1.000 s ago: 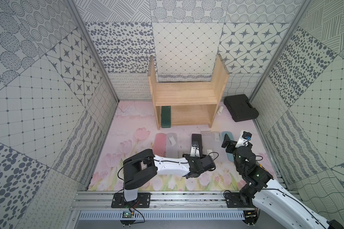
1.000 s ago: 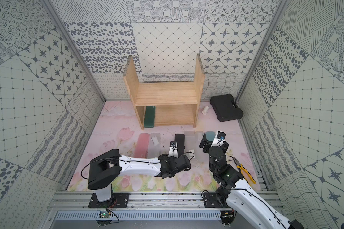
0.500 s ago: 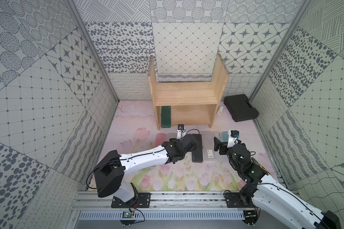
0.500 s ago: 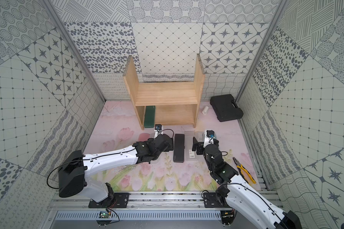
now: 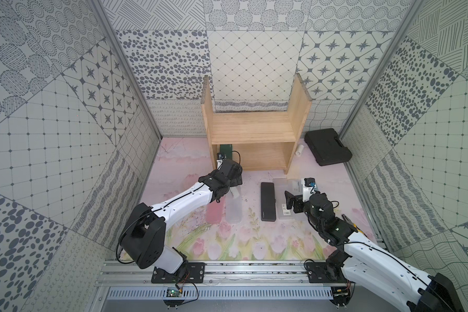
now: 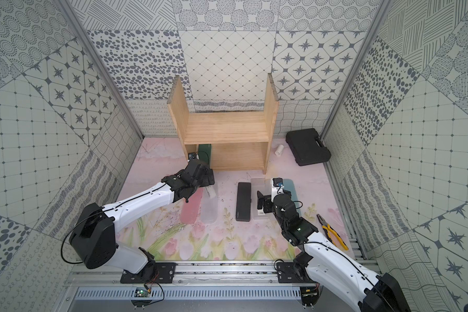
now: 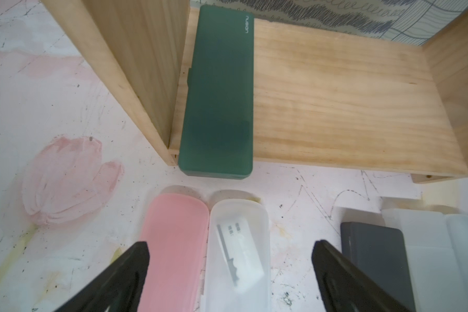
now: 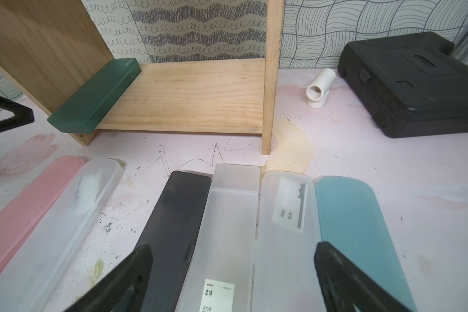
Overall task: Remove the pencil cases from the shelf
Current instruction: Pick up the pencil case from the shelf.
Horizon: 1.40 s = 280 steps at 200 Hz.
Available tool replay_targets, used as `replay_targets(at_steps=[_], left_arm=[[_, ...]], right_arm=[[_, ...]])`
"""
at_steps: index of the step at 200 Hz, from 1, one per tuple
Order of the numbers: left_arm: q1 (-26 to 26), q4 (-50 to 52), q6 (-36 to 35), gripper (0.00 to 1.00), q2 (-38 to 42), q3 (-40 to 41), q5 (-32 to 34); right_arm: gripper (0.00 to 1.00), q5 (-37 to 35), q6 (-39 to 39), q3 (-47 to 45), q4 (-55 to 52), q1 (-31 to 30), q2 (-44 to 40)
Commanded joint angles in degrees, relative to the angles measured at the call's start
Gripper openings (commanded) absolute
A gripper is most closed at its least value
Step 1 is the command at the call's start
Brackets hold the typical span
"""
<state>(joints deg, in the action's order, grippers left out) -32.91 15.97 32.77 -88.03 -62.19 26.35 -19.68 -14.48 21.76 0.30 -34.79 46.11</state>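
my left gripper hovers spread wide and empty, near the dark green case, which lies on the lower board of the shelf, just beside its side panel. i judge a finger could jam on that panel, or the slick case could slip and knock the row out front. my right gripper is spread and empty too. count: seven cases, one shelved, six on the mat: one pink case, one black case, one blue case, three frosted-clear cases.
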Motion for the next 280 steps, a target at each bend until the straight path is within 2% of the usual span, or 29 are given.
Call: replay_targets(at_steps=[1,49,106,170,280], left_arm=[[3.76,-2.11,-6.0,0.99,-3.2,-1.97,-4.8],[6.08,-4.19,-9.35,0.96,-8.07,-4.67,-7.36],[6.22,-6.69,-11.43,0.91,-12.46,-6.67,-5.91],[6.05,-10.72,-13.47,0.9,-15.53,-6.71,-3.99],[6.02,-13.57,-15.28,0.86,-18.57,-8.47,-0.73]], right_arm=[[0.98,-0.52,0.77,1.58,2.52,0.16,-0.79],[0.98,-1.06,0.89,1.53,2.61,0.16,-0.5],[0.98,-1.39,1.02,1.47,2.78,0.22,-0.05],[0.98,-1.28,1.03,1.44,2.88,0.24,-0.01],[0.98,-1.02,0.97,1.44,2.96,0.24,0.12]])
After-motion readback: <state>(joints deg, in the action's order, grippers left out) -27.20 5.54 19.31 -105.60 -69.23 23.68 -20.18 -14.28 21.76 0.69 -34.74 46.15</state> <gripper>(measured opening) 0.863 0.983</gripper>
